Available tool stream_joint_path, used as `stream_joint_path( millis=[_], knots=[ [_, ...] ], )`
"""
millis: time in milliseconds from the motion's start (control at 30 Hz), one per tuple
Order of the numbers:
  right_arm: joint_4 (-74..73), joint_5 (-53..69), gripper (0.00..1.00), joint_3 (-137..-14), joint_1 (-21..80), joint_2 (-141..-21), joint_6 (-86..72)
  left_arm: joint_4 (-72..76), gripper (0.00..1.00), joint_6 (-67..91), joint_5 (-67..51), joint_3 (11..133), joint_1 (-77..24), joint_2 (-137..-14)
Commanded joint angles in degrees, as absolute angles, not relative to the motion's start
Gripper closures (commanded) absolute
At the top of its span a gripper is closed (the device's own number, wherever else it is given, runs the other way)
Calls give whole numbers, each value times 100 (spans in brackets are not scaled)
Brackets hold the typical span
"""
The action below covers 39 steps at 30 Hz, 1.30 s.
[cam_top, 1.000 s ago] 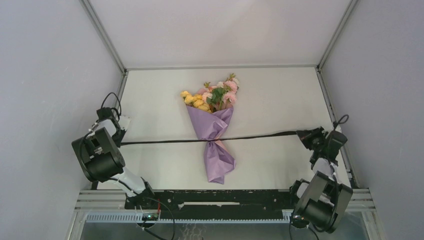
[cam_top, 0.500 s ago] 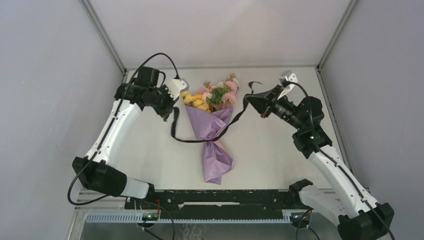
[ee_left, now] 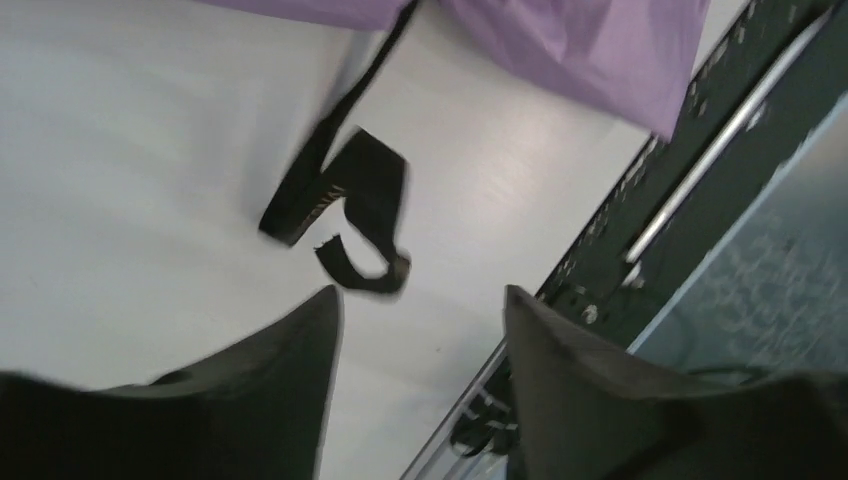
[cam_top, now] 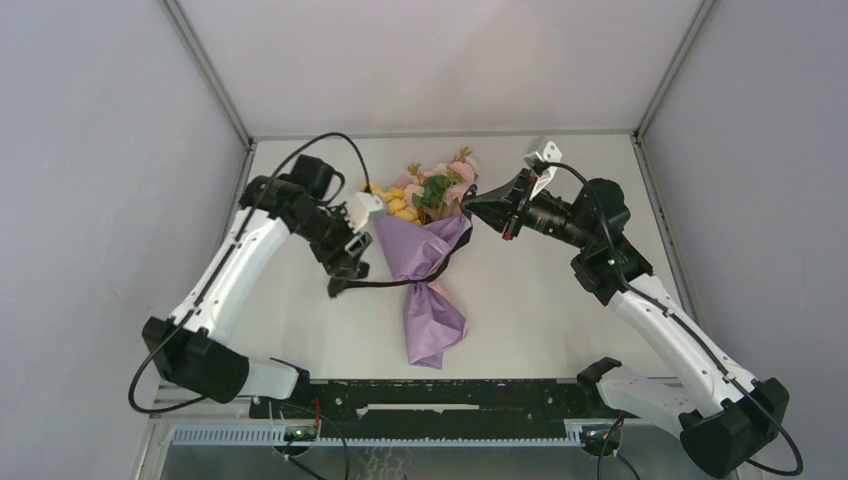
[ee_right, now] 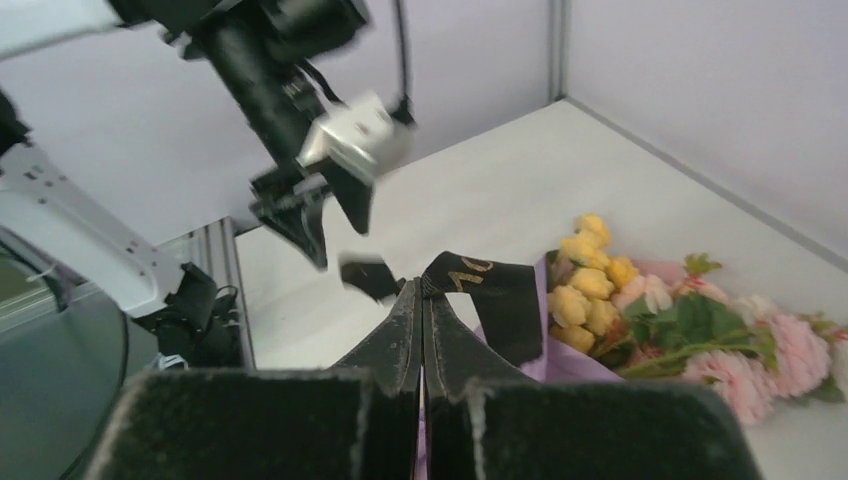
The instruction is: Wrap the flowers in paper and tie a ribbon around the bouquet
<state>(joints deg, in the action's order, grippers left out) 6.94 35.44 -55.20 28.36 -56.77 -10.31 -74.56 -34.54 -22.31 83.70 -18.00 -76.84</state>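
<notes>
Pinching ribbon point(ee_right: 480, 290), right gripper point(ee_right: 421, 285) closed, left gripper point(ee_left: 422, 292) parted, wrist view showing free end.

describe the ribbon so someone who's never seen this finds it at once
Find the bouquet lying in the middle of the table. The ribbon is the black strip hanging from the shut right gripper down past the bouquet's pinched waist. Unlike the robots' round cables, it is flat and floppy.
</notes>
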Motion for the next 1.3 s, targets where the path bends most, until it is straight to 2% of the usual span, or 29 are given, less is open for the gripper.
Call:
stream_joint_path(
  millis=[0,67,133,267,400,533,667,700,733,767,800,833,867,933,1033,1067,1167,1267],
  knots=[
    [959,4001,100,-6005,3054,-5857,-950,-7858,25,-3714,-2073,8360,-2431,-7696],
    [1213,4112,100,-6129,3114,-6007,-1119,-7691,7,-3706,-2339,8822,-2650,-7638],
    [1478,4122,100,-6252,3160,-6132,-1353,-7273,1,-3412,-2937,9386,-2720,-7625],
    [2362,3966,100,-6282,3221,-6358,-2121,-5472,0,-2199,-4361,9329,-2745,-7806],
    [3064,3709,100,-6276,3379,-6654,-2791,-3905,0,-1382,-4800,9010,-2862,-8247],
    [3376,3565,100,-6276,3466,-6816,-3039,-3080,0,-949,-5012,8904,-2950,-8620],
    [3339,3542,100,-6275,3482,-6857,-3025,-2917,2,-943,-5268,8789,-3033,-8763],
    [3324,3549,100,-6269,3482,-6851,-3017,-2889,8,-944,-5258,8736,-3048,-8775],
    [3324,3567,100,-6272,3478,-6848,-3008,-2848,22,-904,-5267,8704,-3044,-8786],
    [3318,3587,100,-6275,3474,-6847,-3006,-2816,39,-844,-5247,8664,-3047,-8803],
    [3295,3612,100,-6273,3476,-6851,-2999,-2777,65,-790,-5211,8628,-3049,-8816],
    [3261,3653,100,-6274,3461,-6840,-2997,-2751,84,-746,-5173,8592,-3048,-8809],
    [3205,3704,100,-6274,3451,-6838,-2991,-2725,96,-708,-5140,8548,-3045,-8788],
    [2983,3810,99,-6271,3408,-6819,-2966,-2720,100,-684,-5150,8468,-3040,-8727],
    [1890,3874,76,-6243,3144,-6563,-2749,-2818,100,-762,-4968,8328,-3009,-8556],
    [1622,3796,72,-6164,3085,-6397,-2541,-2844,100,-764,-4863,8294,-2988,-8529],
    [143,2904,68,-5707,3372,-5860,-1311,-2838,100,-760,-4711,8160,-2908,-8476],
    [302,2981,67,-4684,3770,-5567,-1011,-2806,100,-730,-4520,8087,-2875,-8513]
  ],
)
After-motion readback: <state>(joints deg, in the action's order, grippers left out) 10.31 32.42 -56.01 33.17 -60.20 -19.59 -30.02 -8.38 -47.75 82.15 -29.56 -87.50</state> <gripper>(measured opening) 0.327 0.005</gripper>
